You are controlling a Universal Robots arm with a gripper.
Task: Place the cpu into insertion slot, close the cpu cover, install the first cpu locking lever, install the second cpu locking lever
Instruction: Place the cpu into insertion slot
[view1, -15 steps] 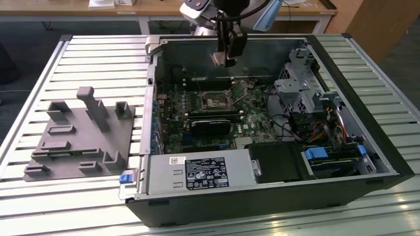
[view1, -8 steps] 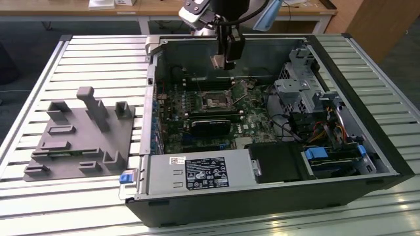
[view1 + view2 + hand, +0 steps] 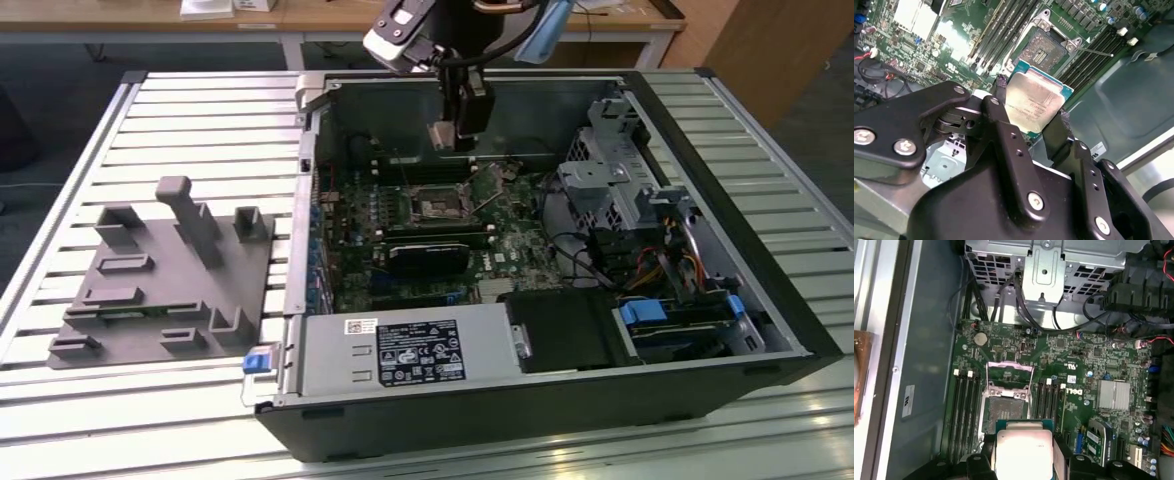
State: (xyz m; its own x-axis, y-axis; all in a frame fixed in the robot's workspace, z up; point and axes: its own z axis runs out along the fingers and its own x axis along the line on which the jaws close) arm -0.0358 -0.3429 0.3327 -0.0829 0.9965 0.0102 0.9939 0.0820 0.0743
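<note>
Silver slatted metal table (image 3: 174, 110): carries an open black computer case (image 3: 767, 300) lying on its side, with a grey moulded fixture block (image 3: 160, 280) beside it at the exterior view's left.
Room: a wooden desk (image 3: 307, 18) stands behind the table.
Case interior: green motherboard (image 3: 400, 250), grey labelled power-supply box (image 3: 400, 350) at the near edge, perforated metal drive cage (image 3: 1044, 270) along one wall.
Arm pose: it descends from the top of the exterior view into the case, with the gripper (image 3: 461, 135) pointing down above the board.
Gripper state: in the second wrist view the gripper (image 3: 1031, 102) has its black fingers (image 3: 999, 87) pressed against two opposite edges of the cpu (image 3: 1034, 102), pinching it.
Cpu position: held clear of the board, tilted, metal top facing the cameras; in the first wrist view the cpu (image 3: 1024, 450) sits just beside the insertion slot (image 3: 1004, 407), not seated.
Insertion slot: bare and dark-centred in both wrist views (image 3: 1046, 47), between banks of long memory slots (image 3: 964, 410).
Cpu cover: the silver frame (image 3: 1009, 364) stands raised at the far side of the slot.
Lever: a thin metal rod (image 3: 1096, 51) juts out beside the slot.
Cut off: the arm's upper part leaves the exterior view; the cpu's lower edge leaves the first wrist view.
Hard to make out: the slot's contacts; whether the rod is latched.
</note>
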